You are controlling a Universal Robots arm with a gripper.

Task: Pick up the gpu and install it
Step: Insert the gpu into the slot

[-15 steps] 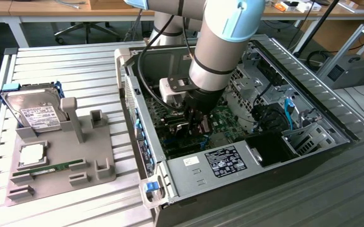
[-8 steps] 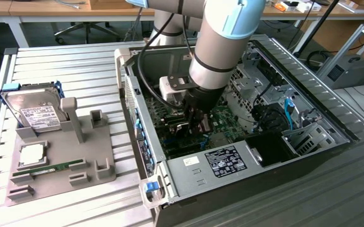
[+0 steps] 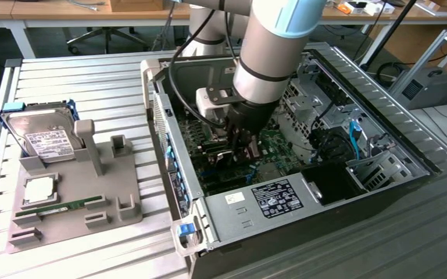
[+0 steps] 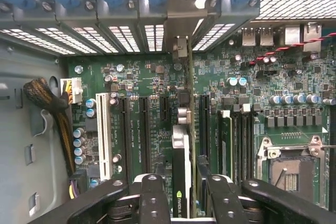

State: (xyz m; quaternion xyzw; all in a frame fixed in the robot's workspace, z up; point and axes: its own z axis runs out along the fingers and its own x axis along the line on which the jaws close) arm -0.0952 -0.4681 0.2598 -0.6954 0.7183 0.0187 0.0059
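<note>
The gpu [image 4: 181,163] stands on edge in a motherboard slot inside the open computer case [image 3: 207,224]. Its grey end bracket [image 4: 180,51] reaches up to the case's rear slot openings. My gripper [image 4: 186,200] sits right over the card, one black finger [image 4: 153,200] on each side of it. The jaws look slightly parted from the card's faces, with a thin gap on one side. In the exterior view the gripper [image 3: 237,144] reaches down into the middle of the case over the green motherboard [image 3: 274,145].
A grey fixture [image 3: 126,192] at the exterior view's left holds a silver hard drive [image 3: 41,136], a CPU [image 3: 39,189] and a green RAM stick [image 3: 56,207]. Around the card are a white slot [image 4: 103,135], a sleeved cable bundle [image 4: 52,108] and the CPU socket [image 4: 291,171].
</note>
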